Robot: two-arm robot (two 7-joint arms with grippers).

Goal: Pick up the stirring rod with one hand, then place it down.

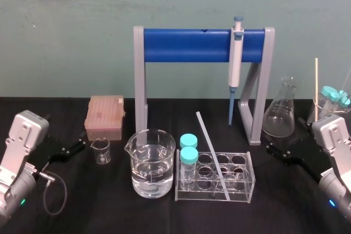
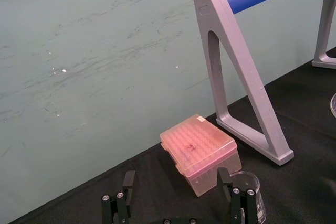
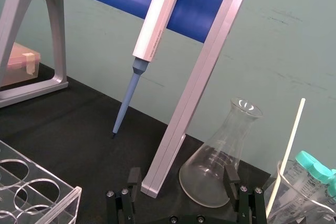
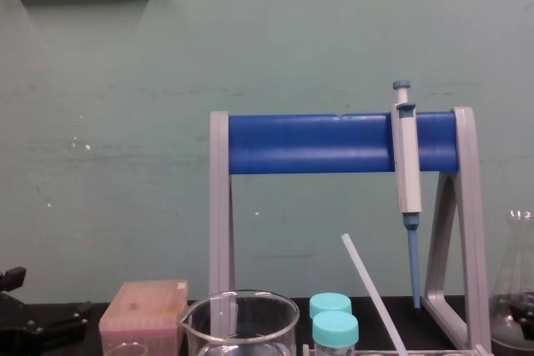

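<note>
Claws first: black left claw and black right claw sit spread wide, empty, low over the black tabletop. Between them, the translucent whitish stirring rod leans in a clear acrylic tube rack. It looks light, stiff, slick and probably brittle, so pinch the bare upper shaft.

Stirring rod in tube rack; beaker just left

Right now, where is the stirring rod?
In the head view the stirring rod leans tilted in the clear tube rack at the table's centre, just right of the two teal-capped tubes and in front of the pipette stand.
</note>
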